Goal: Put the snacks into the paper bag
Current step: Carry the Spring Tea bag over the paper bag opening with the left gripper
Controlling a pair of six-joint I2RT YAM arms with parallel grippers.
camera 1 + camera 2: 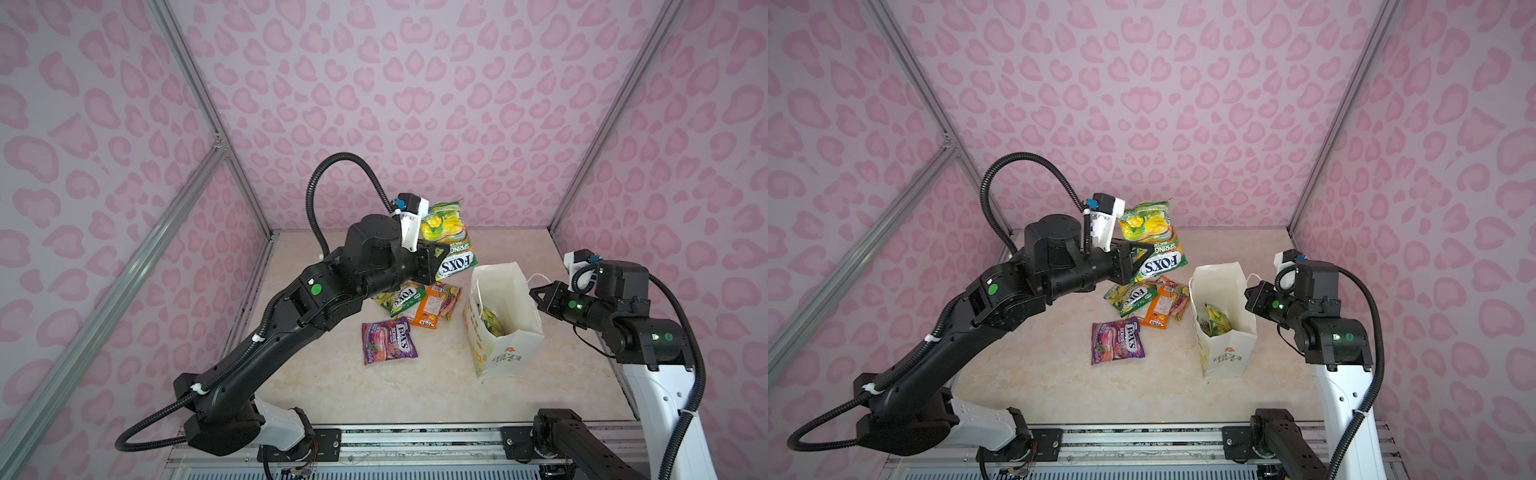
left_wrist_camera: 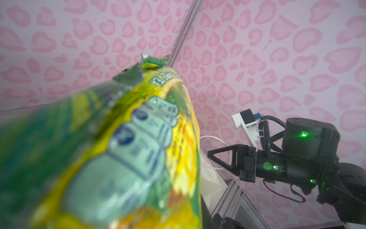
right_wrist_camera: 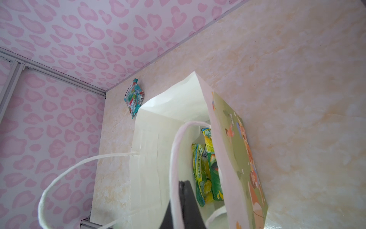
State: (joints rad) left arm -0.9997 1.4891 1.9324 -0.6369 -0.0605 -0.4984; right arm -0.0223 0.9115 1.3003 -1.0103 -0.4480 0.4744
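In both top views a purple pouch (image 1: pixel 388 341) lies flat on the surface (image 1: pixel 332 386). A green pouch (image 1: pixel 399 296) and an orange pouch (image 1: pixel 428 311) are heaped at its 1 o'clock. Above that heap the left pincer (image 1: pixel 444 258) is clamped on the logo end of a green-yellow pouch (image 1: pixel 446 226), held aloft with its long axis roughly upright. The paper bag (image 1: pixel 505 286) stands open nearby at that pincer's 4 o'clock, with stowed pouches (image 1: pixel 492 322) already inside. At the bag's 3 o'clock rim the right pincer (image 1: pixel 535 292) has its jaws together, seemingly steadying the bag. The left arm carries the load, so the next move likely runs across and down into the mouth.
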